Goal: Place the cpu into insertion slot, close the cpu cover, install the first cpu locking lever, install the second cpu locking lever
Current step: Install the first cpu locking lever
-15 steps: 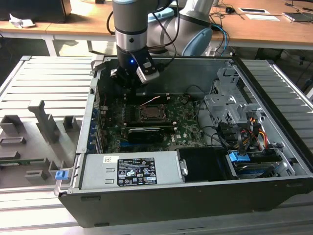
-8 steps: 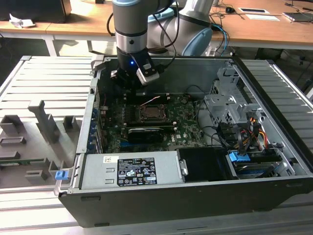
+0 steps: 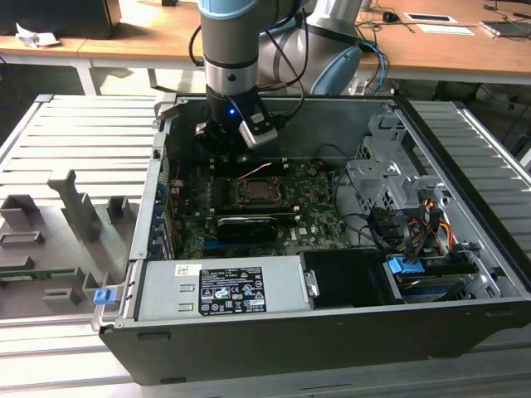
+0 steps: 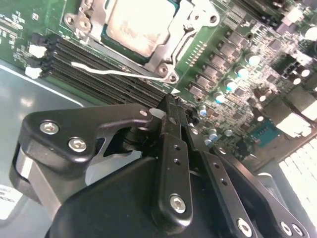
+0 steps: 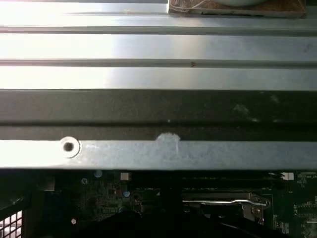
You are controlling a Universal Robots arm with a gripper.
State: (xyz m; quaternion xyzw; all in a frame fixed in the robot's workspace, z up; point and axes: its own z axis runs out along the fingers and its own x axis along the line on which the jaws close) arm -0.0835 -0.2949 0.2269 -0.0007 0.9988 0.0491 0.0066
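In the second wrist view the cpu (image 4: pixel 136 25) lies flat in the insertion slot (image 3: pixel 256 192), its silvery top showing. The cpu cover (image 4: pixel 194 24) frames it and looks folded down over its edges. A thin silver locking lever (image 4: pixel 114 73) runs along the socket's side beside the black memory slots; in the first wrist view the same lever (image 5: pixel 220 201) ends in a hook. My gripper (image 4: pixel 169 103) hangs just short of that lever's other end, black fingers (image 4: pixel 171 148) pressed together with nothing between them. In the exterior view the gripper (image 3: pixel 228 143) sits low inside the case, behind the socket.
The open computer case (image 3: pixel 332 332) stands on a ribbed metal table (image 3: pixel 75 141). Its back wall (image 5: pixel 158 106) is close to the wrist. A drive cage (image 3: pixel 390 178) and loose cables (image 3: pixel 390 228) fill the exterior view's right. A power supply (image 3: pixel 224 290) lies in front. Grey fixtures (image 3: pixel 70 207) stand outside.
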